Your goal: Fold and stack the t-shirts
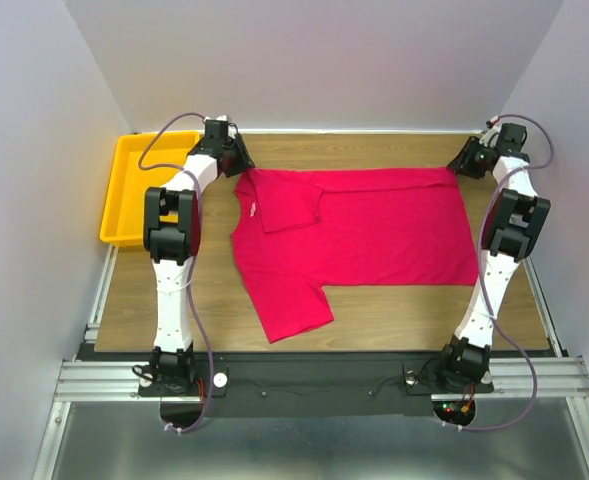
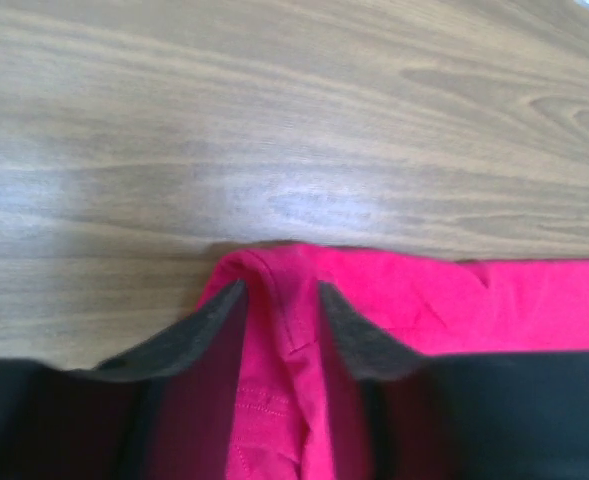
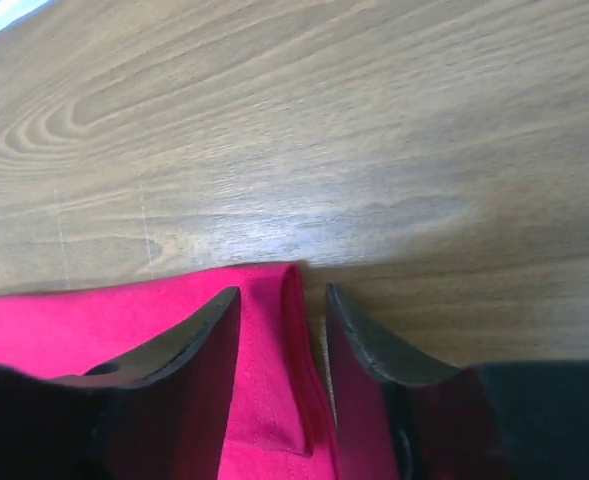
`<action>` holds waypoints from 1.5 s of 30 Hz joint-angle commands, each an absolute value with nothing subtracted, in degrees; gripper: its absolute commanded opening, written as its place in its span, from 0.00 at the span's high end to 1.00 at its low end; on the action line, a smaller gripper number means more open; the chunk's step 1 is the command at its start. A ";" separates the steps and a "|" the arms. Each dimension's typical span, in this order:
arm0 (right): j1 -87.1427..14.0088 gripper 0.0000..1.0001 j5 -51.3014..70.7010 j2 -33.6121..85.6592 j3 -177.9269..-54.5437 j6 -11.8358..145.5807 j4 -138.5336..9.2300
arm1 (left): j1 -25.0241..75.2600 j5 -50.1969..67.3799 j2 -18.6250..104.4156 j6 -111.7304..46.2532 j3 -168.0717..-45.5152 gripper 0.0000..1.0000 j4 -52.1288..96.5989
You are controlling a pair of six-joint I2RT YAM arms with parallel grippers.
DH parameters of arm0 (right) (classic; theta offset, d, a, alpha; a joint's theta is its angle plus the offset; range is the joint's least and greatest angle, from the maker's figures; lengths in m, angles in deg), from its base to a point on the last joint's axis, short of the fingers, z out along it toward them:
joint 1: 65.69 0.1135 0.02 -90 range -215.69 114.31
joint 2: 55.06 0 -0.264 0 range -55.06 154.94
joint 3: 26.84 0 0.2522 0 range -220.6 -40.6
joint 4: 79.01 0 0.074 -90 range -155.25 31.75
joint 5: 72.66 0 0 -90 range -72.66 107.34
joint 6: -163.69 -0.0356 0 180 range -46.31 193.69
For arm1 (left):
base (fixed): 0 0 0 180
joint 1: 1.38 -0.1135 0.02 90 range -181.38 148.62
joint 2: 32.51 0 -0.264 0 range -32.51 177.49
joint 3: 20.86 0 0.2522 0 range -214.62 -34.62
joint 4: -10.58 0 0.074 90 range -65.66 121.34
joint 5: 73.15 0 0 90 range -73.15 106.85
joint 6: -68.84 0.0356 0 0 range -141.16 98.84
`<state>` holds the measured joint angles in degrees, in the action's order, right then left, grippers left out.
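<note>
Both tools [image 2: 281, 290] [image 3: 282, 292] straddle t-shirt's [image 1: 374, 225] far corners.

Red t-shirt [image 3: 94, 322] corner between parted fingers [image 3: 179, 385]

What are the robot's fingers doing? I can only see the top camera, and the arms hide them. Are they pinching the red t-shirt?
Observer: No. The left wrist view shows the left gripper open, with a raised fold of the red t-shirt between its fingers.
Operator: And the other one?
Observer: The right gripper is open too. The right wrist view shows bare table between the shirt's edge and one finger.
Operator: Can you see any stitching?
Observer: Yes, a stitched seam runs between the left fingers.
</note>
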<state>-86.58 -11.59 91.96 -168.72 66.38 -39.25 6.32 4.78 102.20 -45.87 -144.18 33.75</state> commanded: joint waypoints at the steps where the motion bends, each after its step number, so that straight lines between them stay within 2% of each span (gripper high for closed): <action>1: -86.52 0.49 -9.21 83.48 -166.82 69.11 -42.83 | 5.56 4.72 95.21 -44.63 -145.46 0.45 31.29; 4: -86.52 0.39 -8.06 76.90 -161.55 71.39 -43.10 | 5.21 5.77 88.97 -43.49 -141.68 0.41 29.44; 7: -86.52 0.35 -7.01 71.18 -154.53 75.68 -43.10 | 5.03 6.57 81.68 -40.68 -136.94 0.40 29.09; 10: -86.52 0.25 -6.04 62.83 -145.15 81.30 -43.01 | 5.03 7.45 71.23 -38.91 -127.82 0.37 27.77; 12: -86.52 0.22 -6.12 54.78 -139.42 85.36 -43.01 | 5.03 6.49 61.48 -38.82 -117.28 0.36 25.93; 13: -86.52 0.16 -6.21 52.11 -132.17 90.25 -42.84 | 5.03 5.96 58.05 -39.35 -113.76 0.34 25.75; 15: -86.52 0.12 -6.47 42.53 -124.67 95.98 -42.14 | 4.95 4.56 47.68 -41.19 -102.69 0.29 25.66; 16: -86.52 0.11 -6.74 38.85 -121.06 103.58 -41.61 | 4.77 2.98 44.43 -43.90 -99.08 0.26 25.74; 17: -86.52 0.08 -7.87 35.59 -113.63 107.57 -39.69 | 4.51 -0.08 38.39 -45.58 -91.65 0.25 25.66; 20: -86.52 0.06 -8.15 23.37 -101.31 121.90 -33.80 | 4.24 -4.06 29.58 -52.67 -80.38 0.25 29.42; 23: -86.61 0.06 -7.27 13.87 -94.32 130.01 -27.64 | 4.24 -9.06 24.03 -59.97 -70.97 0.27 33.38; 27: -86.61 0.06 -6.65 9.63 -89.12 129.68 -22.45 | 4.42 -14.26 19.79 -64.84 -63.11 0.32 36.63; 33: -86.61 0.08 -7.09 11.03 -87.18 124.41 -21.57 | 5.47 -6.27 23.99 -65.54 -63.19 0.32 50.59; 36: -86.61 0.08 -6.92 11.82 -87.88 122.65 -21.57 | 7.31 -7.14 26.20 -65.45 -63.02 0.33 52.72; 41: -86.61 0.08 -7.09 13.49 -89.55 120.71 -21.83 | 18.81 -11.01 26.90 -73.60 -61.26 0.34 51.67; 42: -86.61 0.08 -7.27 13.85 -89.73 120.45 -21.83 | 23.88 -10.83 26.99 -75.11 -61.17 0.34 50.98; 45: -86.61 0.08 -7.97 14.38 -89.99 119.74 -22.18 | 30.15 -7.24 27.43 -79.67 -61.87 0.34 52.54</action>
<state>-86.62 -6.91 14.07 -87.39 121.43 -21.94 23.72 -9.23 27.08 -71.92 -61.63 49.92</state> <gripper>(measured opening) 0.921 0.667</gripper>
